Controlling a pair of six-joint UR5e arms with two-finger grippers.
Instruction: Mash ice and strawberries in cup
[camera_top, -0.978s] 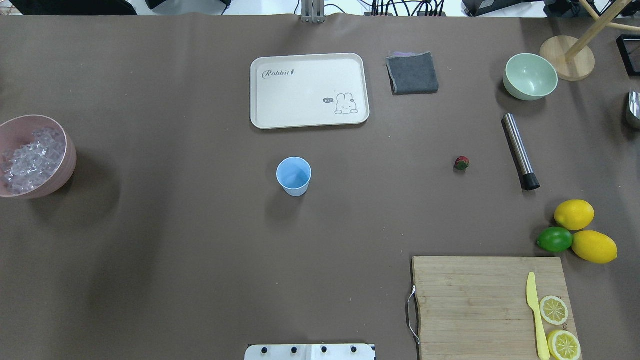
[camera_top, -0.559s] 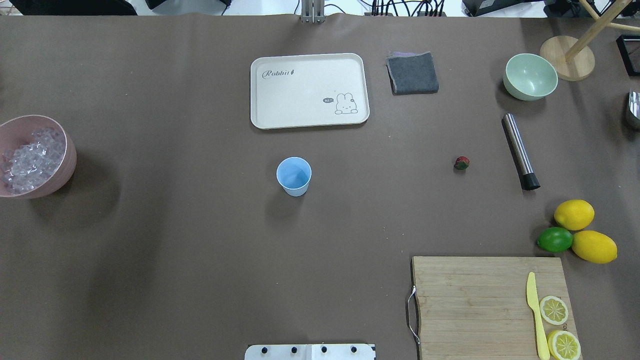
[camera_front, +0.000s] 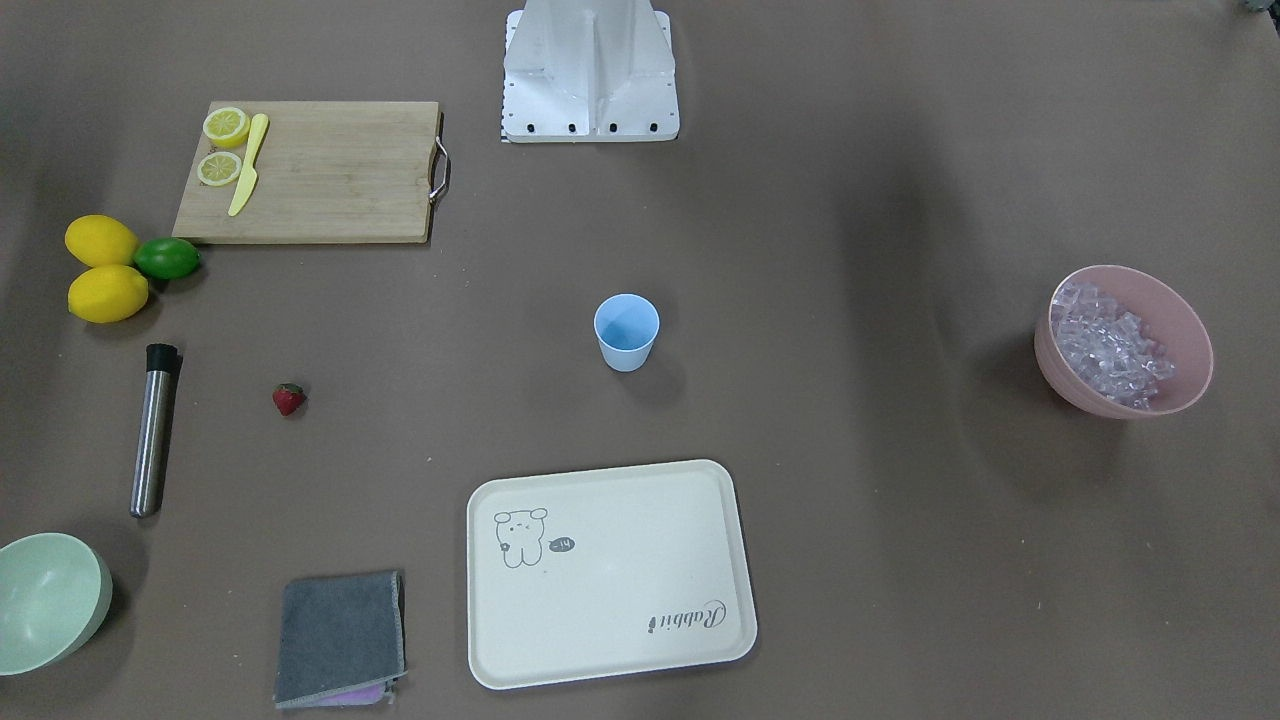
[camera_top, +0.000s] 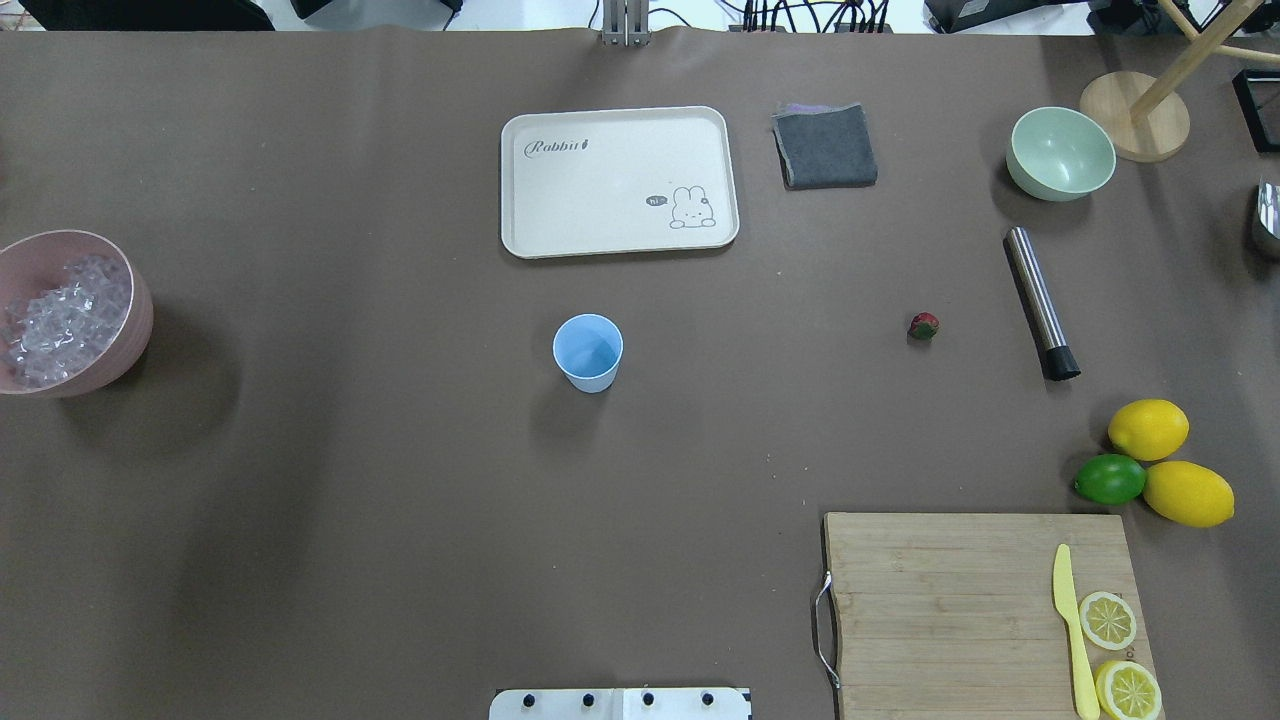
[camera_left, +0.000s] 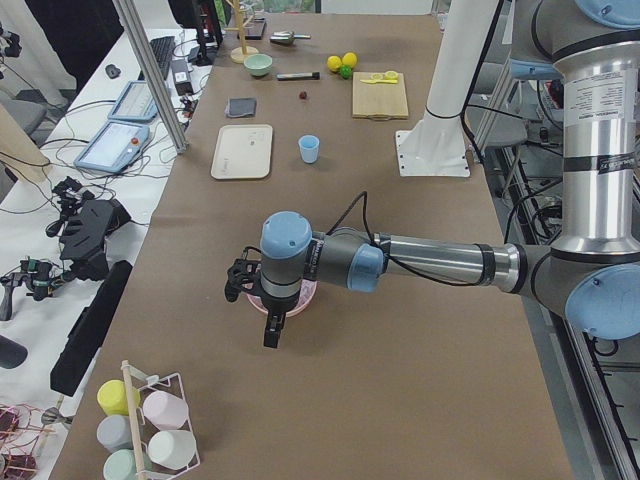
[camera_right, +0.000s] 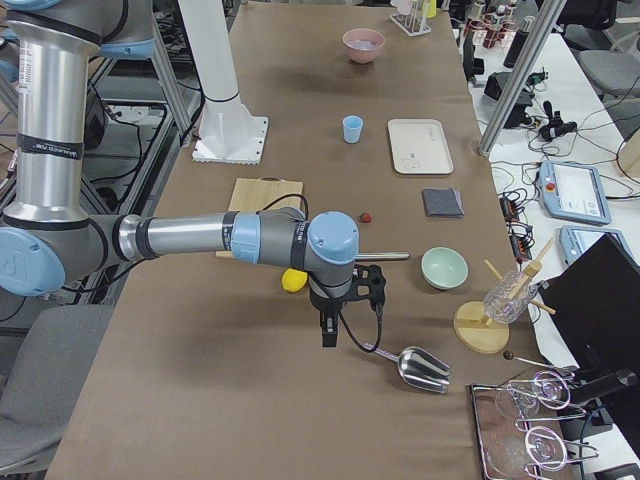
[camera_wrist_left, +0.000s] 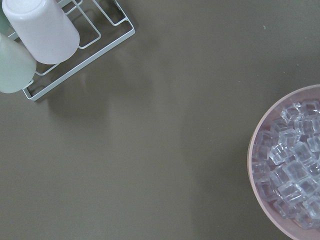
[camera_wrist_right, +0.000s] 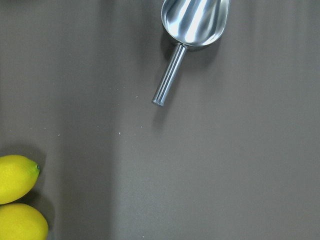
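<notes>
**A:** Where do the task items sit?

**B:** I have the cup (camera_top: 588, 350) upright in mid-table, near the tray (camera_top: 600, 190). The strawberry (camera_top: 923, 325) lies on the table well off to the cup's right, between it and the muddler (camera_top: 1040, 300). The ice (camera_top: 62, 318) is heaped in the pink bowl (camera_top: 138, 325) at the far left edge.

**A:** And the tools?

**B:** My left gripper (camera_left: 272, 335) hangs beside the pink bowl. Only the side camera shows it, so I cannot tell how wide it stands. Its wrist camera looks down on the ice at the frame's right and a rack (camera_wrist_left: 85, 62) at upper left. My right gripper (camera_right: 328, 330) hovers near the scoop (camera_wrist_right: 195, 20) and the lemons (camera_wrist_right: 17, 177). I cannot tell its spread either.
</notes>
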